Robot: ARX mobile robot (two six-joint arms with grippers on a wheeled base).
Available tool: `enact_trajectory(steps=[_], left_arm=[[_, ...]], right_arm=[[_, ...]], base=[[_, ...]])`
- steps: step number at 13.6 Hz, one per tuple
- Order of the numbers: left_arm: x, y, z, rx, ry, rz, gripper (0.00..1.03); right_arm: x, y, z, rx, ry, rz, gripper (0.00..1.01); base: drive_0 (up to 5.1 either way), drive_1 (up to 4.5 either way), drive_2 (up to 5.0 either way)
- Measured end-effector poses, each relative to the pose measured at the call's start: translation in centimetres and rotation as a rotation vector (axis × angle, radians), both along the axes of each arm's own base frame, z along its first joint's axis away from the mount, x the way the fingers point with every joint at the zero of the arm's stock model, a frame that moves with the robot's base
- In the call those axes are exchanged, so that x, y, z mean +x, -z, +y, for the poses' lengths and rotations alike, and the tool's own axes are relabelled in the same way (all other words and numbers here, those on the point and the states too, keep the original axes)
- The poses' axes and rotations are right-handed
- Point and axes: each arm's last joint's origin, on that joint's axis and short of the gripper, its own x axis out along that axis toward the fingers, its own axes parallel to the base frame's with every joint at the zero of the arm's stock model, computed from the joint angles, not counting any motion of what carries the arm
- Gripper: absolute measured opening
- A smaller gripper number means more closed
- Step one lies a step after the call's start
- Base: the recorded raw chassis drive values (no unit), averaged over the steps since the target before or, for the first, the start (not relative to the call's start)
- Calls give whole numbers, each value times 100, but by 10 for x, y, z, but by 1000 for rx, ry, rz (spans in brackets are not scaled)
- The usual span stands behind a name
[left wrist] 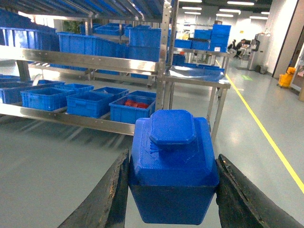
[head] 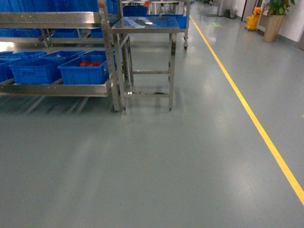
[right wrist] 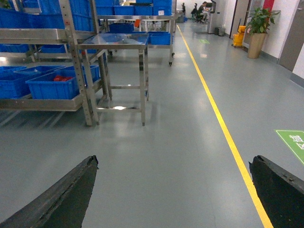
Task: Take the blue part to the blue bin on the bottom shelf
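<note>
Blue faceted plastic part (left wrist: 173,164) already sitting clamped in left pincer (left wrist: 172,190); right pincer (right wrist: 173,190) gaping empty; blue bins (head: 85,70) on steel bottom shelf (head: 54,89) far left, delivery remaining.

The bottom shelf (head: 57,89) is a shiny steel level with a flat front rail, standing on the grey floor (head: 156,161). On it sit open blue bins in a row; the rightmost blue bin (head: 85,71) holds red parts (head: 90,63). Just beside the rack's right post stands a steel table (head: 147,26) with 1 yellow line (head: 256,123) on the floor well to its right.
</note>
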Motion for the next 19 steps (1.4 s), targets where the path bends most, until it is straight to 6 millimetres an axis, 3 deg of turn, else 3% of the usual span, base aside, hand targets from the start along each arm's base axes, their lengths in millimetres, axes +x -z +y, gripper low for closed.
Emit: enact_trajectory(steps=[19], left_arm=[[0, 0, 0, 2, 0, 3, 42]], right_arm=[[0, 0, 0, 0, 0, 3, 98]], base=[[-3, 410, -417]])
